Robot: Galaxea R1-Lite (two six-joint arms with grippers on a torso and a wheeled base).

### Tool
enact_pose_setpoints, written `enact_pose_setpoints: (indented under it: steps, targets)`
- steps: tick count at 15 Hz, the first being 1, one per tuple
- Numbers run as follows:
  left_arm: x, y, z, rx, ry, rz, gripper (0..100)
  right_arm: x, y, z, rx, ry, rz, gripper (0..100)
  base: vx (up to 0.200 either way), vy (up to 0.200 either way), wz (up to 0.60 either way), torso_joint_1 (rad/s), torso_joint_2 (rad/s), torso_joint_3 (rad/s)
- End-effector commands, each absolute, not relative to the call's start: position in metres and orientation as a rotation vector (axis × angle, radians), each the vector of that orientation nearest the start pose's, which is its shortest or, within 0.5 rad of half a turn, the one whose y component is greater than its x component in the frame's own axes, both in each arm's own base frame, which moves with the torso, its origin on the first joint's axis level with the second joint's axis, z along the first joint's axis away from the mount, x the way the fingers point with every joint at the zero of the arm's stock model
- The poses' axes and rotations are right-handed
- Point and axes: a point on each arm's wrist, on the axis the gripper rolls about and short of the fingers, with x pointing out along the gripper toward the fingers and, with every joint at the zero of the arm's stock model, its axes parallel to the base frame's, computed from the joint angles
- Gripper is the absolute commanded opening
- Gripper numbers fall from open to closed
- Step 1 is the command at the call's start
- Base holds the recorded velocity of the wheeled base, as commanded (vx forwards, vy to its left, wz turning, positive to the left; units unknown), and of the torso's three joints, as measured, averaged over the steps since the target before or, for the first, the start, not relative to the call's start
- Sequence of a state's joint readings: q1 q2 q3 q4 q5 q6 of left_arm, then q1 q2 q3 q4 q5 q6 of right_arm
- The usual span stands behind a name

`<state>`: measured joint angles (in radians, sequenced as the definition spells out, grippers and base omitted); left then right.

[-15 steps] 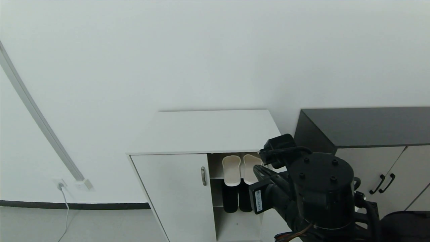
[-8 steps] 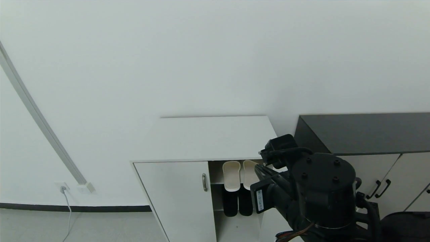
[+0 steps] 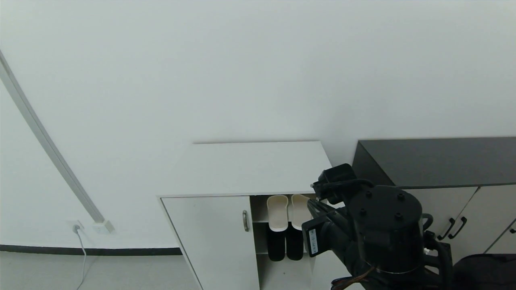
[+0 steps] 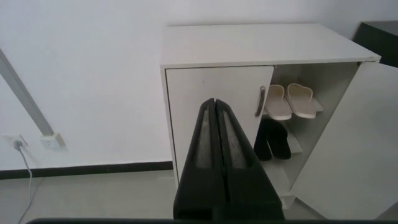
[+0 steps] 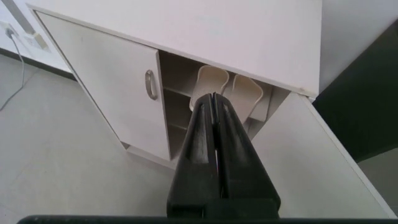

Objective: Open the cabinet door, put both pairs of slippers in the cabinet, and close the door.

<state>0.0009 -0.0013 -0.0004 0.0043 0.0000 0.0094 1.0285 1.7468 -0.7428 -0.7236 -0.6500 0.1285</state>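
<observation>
While the right arm [image 3: 383, 225] hides the cabinet's [image 3: 250, 169] right side in the head view, the left wrist view shows the right door [image 4: 348, 143] swung wide, with beige slippers [image 4: 289, 101] on the upper shelf and black slippers [image 4: 273, 138] below. The left gripper [image 4: 214, 102] and the right gripper [image 5: 214, 98] hang before the opening, fingers pressed together, empty. The print on the arm's white sticker [image 3: 313, 241] is too small to read.

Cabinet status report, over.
Left gripper, right gripper shut, empty. Beige slippers shelved above black slippers. Right door open; right gripper facing the opening.
</observation>
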Motion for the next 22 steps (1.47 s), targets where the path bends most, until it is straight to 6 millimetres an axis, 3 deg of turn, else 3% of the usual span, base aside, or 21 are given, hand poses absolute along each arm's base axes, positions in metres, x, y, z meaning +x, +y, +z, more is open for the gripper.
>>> enact_pose_setpoints:
  steps: [1,3,10,16,22]
  targets:
    - [-0.023,0.000,0.075,0.009,0.003,0.002,0,0.170,0.253,0.160,-0.085,0.214,0.358,0,0.000,0.000,-0.60,-0.002,-0.01,0.002]
    - [-0.023,0.000,0.075,0.009,0.005,0.000,0,0.177,0.251,0.157,-0.091,0.222,0.331,0,0.000,0.000,-0.60,0.007,0.00,0.002]
    - [-0.023,0.000,0.075,0.009,0.003,0.002,0,0.217,0.236,0.142,-0.083,0.254,0.261,0,0.000,0.000,0.00,0.000,0.00,0.000]
    - [-0.023,0.000,0.075,0.009,0.003,0.002,0,0.240,0.232,0.137,-0.068,0.248,0.203,0,-0.200,0.000,0.00,0.005,0.00,0.001]
    - [-0.023,0.000,0.075,0.008,0.005,0.000,0,0.315,0.199,0.122,-0.021,0.269,0.088,0,0.000,0.000,0.00,0.000,0.00,0.000]
